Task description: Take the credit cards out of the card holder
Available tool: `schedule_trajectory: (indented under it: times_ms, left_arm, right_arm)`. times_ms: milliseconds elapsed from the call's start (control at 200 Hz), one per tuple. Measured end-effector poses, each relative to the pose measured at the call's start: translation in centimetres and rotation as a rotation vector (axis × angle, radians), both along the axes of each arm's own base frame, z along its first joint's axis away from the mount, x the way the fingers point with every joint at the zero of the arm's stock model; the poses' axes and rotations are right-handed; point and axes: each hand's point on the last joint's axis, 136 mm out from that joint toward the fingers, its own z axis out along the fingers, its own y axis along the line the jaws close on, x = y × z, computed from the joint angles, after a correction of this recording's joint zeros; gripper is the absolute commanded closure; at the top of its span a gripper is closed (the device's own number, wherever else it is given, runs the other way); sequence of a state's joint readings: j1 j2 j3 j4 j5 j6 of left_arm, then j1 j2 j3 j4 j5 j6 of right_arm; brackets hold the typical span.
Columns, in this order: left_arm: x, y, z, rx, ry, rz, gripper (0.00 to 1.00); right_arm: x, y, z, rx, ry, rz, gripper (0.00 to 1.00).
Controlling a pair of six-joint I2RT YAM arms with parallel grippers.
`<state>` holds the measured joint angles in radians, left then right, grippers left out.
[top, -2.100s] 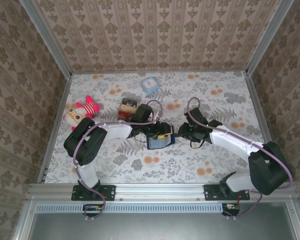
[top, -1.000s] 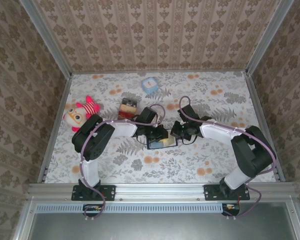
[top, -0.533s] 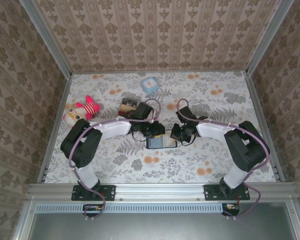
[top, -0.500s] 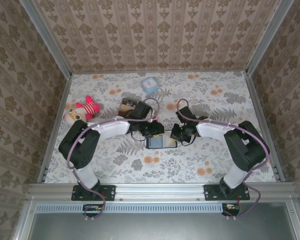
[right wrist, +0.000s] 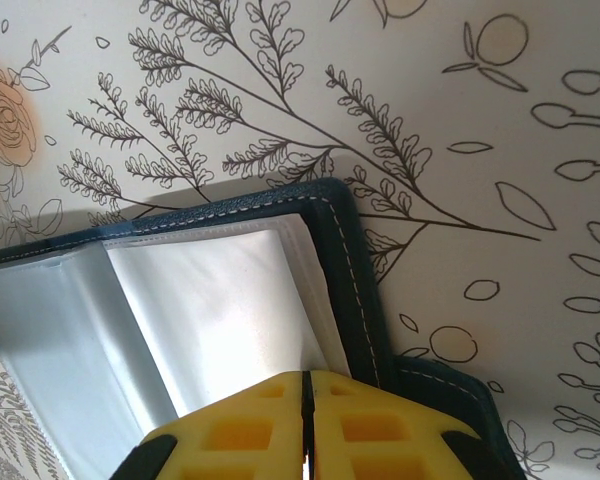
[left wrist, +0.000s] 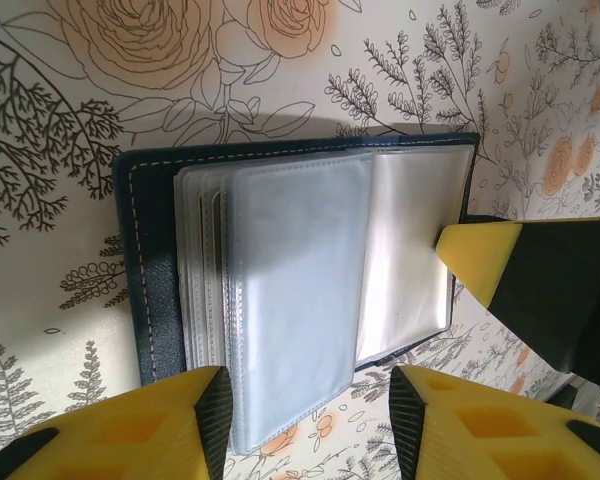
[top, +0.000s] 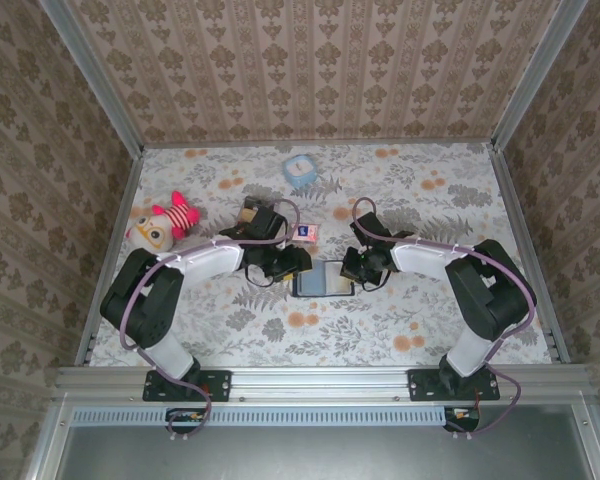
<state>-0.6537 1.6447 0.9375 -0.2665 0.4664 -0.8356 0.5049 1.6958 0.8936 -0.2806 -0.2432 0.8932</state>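
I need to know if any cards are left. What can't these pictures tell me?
Left wrist view: frosted sleeves of the holder blur whatever is inside.
Right wrist view: the right gripper, jaws shut, covers the holder's edge.
Top view: pale item near the holder, too small to identify.

A robot-lab test booth — aluminium frame [top: 320, 378] around a floral-covered table [top: 435, 305] (walls [top: 320, 70] are wallpapered panels).

I have my left arm [top: 195, 262] and right arm [top: 430, 255] folded inward, wrists low, grippers facing each other. The left gripper [left wrist: 305, 405] holds its yellow fingers [left wrist: 205, 410] well apart. Just ahead of it, the right gripper [right wrist: 306, 400] has its fingers pressed flat together.
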Motion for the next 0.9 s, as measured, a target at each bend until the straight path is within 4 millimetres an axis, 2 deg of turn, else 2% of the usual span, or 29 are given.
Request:
schedule_trajectory:
  times_ms: [195, 645, 900]
  left_arm:
    - [-0.1, -0.1, -0.6, 0.002, 0.015, -0.007, 0.59]
    - [-0.4, -0.2, -2.4, 0.011, 0.052, -0.015, 0.55]
    - [-0.5, -0.4, -2.6, 0.003, 0.059, -0.020, 0.59]
  right_arm:
    - [0.1, 0.1, 0.0, -0.003, 0.003, 0.002, 0.90]
    - [0.1, 0.1, -0.1, -0.004, 0.004, 0.005, 0.90]
    - [0.4, 0.4, -0.1, -0.004, 0.003, 0.007, 0.90]
